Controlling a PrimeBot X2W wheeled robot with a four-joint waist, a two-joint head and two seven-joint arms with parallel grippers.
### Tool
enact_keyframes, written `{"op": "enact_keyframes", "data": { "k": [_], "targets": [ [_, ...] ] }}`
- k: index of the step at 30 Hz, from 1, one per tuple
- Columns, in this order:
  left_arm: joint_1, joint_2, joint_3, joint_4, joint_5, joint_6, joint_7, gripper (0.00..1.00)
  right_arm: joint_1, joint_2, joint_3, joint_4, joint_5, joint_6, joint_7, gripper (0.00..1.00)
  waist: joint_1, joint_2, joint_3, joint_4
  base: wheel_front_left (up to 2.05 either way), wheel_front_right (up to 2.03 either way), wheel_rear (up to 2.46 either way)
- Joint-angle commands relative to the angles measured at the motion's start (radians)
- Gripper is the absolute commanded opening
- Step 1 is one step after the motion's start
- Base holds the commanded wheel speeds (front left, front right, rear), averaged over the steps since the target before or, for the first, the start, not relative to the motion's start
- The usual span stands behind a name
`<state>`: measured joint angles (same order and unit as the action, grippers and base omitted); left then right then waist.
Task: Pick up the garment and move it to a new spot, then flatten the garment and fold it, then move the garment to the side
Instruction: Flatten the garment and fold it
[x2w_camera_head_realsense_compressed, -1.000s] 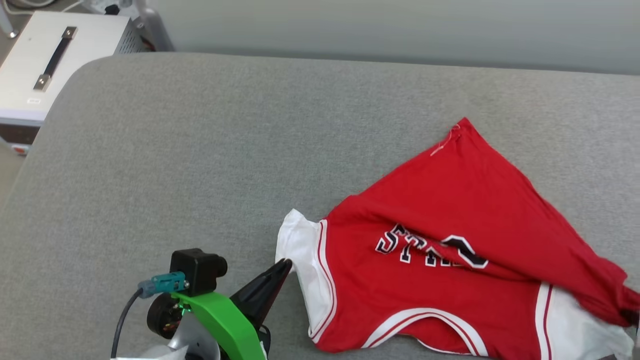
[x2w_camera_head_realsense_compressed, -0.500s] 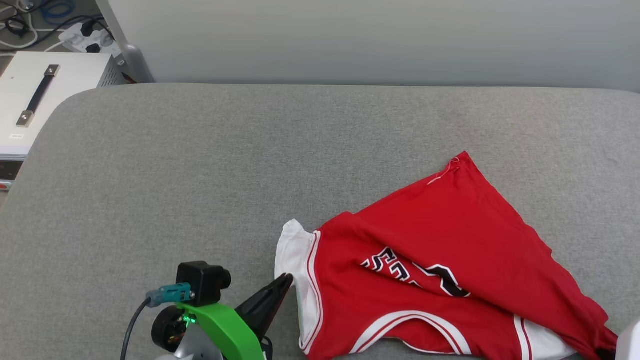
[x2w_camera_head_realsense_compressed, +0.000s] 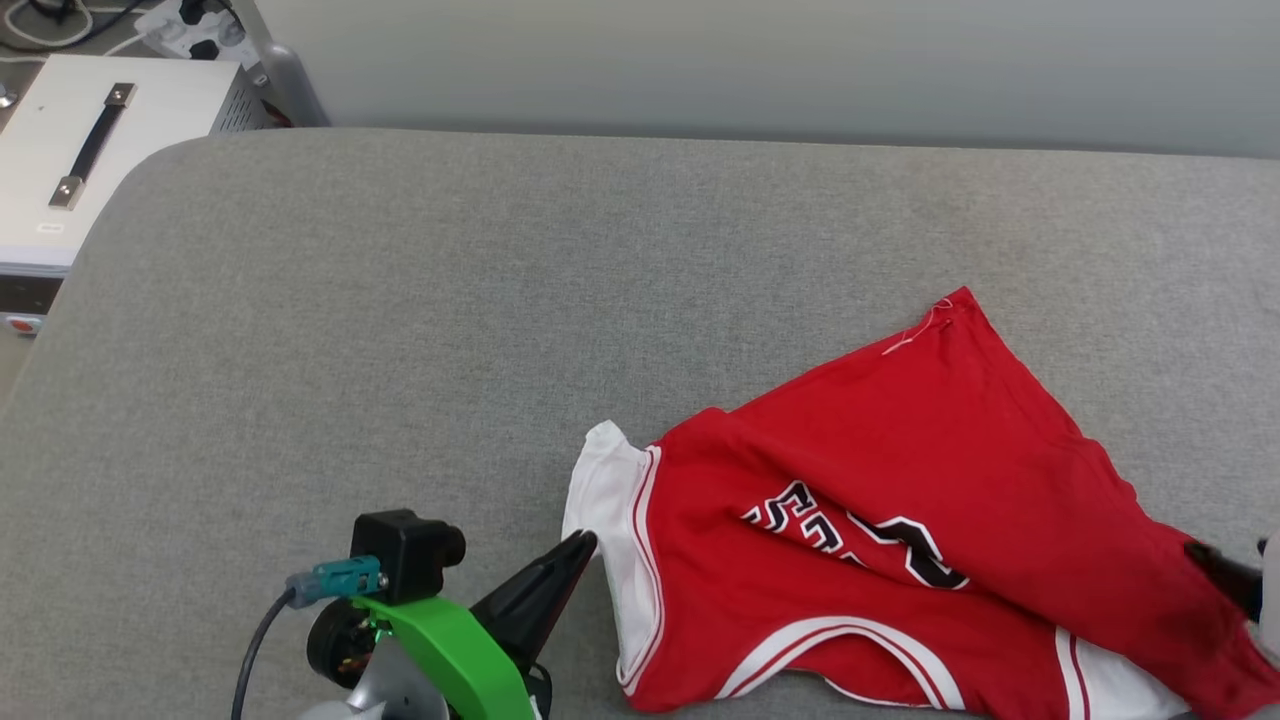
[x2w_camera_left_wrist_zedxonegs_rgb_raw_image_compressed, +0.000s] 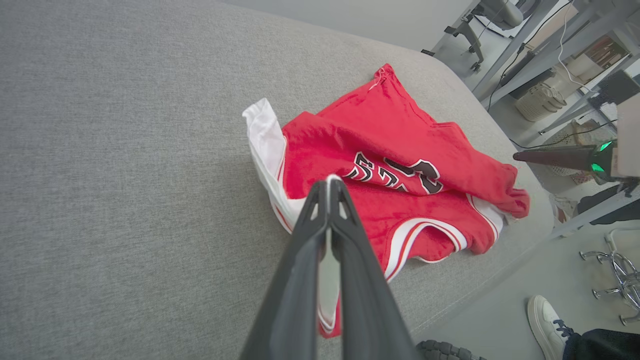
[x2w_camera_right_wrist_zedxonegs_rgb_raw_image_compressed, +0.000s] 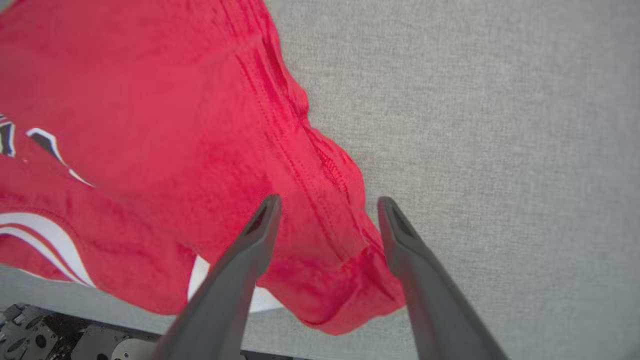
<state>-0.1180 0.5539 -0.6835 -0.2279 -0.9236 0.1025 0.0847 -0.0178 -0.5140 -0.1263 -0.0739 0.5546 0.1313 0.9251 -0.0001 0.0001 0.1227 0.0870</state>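
1. Grey padded surface (x2w_camera_head_realsense_compressed: 400, 320) meets a pale wall (x2w_camera_head_realsense_compressed: 760, 60); a white box (x2w_camera_head_realsense_compressed: 130, 140) stands at its left.
2. The shirt (x2w_camera_head_realsense_compressed: 900, 470) lies crumpled at the surface's near right.
3. The left gripper (x2w_camera_head_realsense_compressed: 588, 545) is clenched on the shirt's white sleeve; the right gripper (x2w_camera_right_wrist_zedxonegs_rgb_raw_image_compressed: 327, 202) is spread over its red edge.

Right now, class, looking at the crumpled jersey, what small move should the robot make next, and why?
Probably move the open right gripper from the bunched red hem to the shirt's far red corner and grip there: the garment lies crumpled, a red flap covering part of the lettering, so it needs pulling flat.
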Motion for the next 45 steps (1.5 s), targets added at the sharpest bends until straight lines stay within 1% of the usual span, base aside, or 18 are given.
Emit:
{"op": "enact_keyframes", "data": {
  "k": [1, 2, 8, 11, 12, 18, 27, 33, 38, 39, 40, 41, 45],
  "targets": [
    [-0.025, 0.003, 0.004, -0.010, 0.007, 0.004, 0.001, 0.00, -0.049, -0.007, 0.012, -0.020, 0.019, -0.001, 0.019, 1.00, 0.0001, -0.0001, 0.032, 0.024, 0.00, 0.00, 0.00],
    [-0.044, 0.005, 0.003, -0.025, 0.018, 0.004, 0.005, 0.00, -0.134, -0.020, 0.038, -0.039, 0.032, -0.001, 0.065, 1.00, 0.0001, -0.0001, 0.066, 0.051, 0.00, 0.00, 0.00],
    [-0.076, -0.006, 0.001, -0.047, 0.035, 0.004, 0.004, 0.00, -0.309, -0.050, 0.125, -0.009, 0.016, -0.001, 0.130, 1.00, 0.0001, -0.0001, 0.129, 0.110, 0.00, 0.00, 0.00],
    [-0.091, -0.017, -0.005, -0.051, 0.041, 0.000, 0.003, 0.00, -0.385, -0.068, 0.166, 0.035, 0.002, -0.001, 0.152, 1.00, 0.0001, -0.0001, 0.162, 0.144, 0.00, 0.00, 0.00],
    [-0.098, -0.023, -0.007, -0.050, 0.044, -0.002, -0.001, 0.00, -0.433, -0.078, 0.191, 0.068, -0.008, -0.001, 0.162, 1.00, 0.0001, -0.0001, 0.182, 0.162, 0.00, 0.00, 0.00],
    [-0.109, -0.040, -0.019, -0.038, 0.040, -0.016, -0.003, 0.00, -0.549, -0.101, 0.250, 0.172, -0.036, -0.001, 0.189, 1.00, 0.0001, -0.0001, 0.236, 0.212, 0.00, 0.00, 0.00],
    [-0.123, -0.060, -0.034, -0.020, 0.043, -0.038, -0.017, 0.00, -0.623, -0.146, 0.307, 0.290, -0.056, -0.001, 0.171, 1.00, 0.0001, -0.0001, 0.291, 0.269, 0.00, 0.00, 0.00],
    [-0.131, -0.074, -0.040, -0.005, 0.044, -0.047, -0.028, 0.00, -0.620, -0.169, 0.354, 0.328, -0.047, -0.001, 0.165, 1.00, 0.0001, -0.0001, 0.308, 0.289, 0.00, 0.00, 0.00],
    [-0.135, -0.078, -0.041, 0.005, 0.043, -0.050, -0.033, 0.00, -0.595, -0.188, 0.402, 0.341, -0.027, -0.001, 0.183, 1.00, 0.0001, -0.0001, 0.311, 0.297, 0.00, 0.00, 0.00],
    [-0.135, -0.079, -0.041, 0.007, 0.043, -0.051, -0.034, 0.00, -0.590, -0.192, 0.412, 0.343, -0.022, -0.001, 0.185, 0.87, 0.0001, -0.0001, 0.311, 0.297, 0.00, 0.00, 0.00],
    [-0.135, -0.079, -0.041, 0.009, 0.042, -0.051, -0.034, 0.00, -0.586, -0.194, 0.419, 0.344, -0.018, -0.001, 0.187, 0.31, 0.0001, -0.0001, 0.310, 0.297, 0.00, 0.00, 0.00],
    [-0.135, -0.079, -0.041, 0.011, 0.042, -0.051, -0.035, 0.00, -0.581, -0.197, 0.426, 0.345, -0.013, -0.001, 0.187, 0.00, 0.0001, -0.0001, 0.309, 0.297, 0.00, 0.00, 0.00],
    [-0.135, -0.079, -0.040, 0.017, 0.040, -0.050, -0.038, 0.00, -0.581, -0.191, 0.422, 0.354, -0.002, -0.001, 0.161, 0.00, 0.0001, -0.0001, 0.302, 0.291, 0.00, 0.00, 0.00]
  ]
}}
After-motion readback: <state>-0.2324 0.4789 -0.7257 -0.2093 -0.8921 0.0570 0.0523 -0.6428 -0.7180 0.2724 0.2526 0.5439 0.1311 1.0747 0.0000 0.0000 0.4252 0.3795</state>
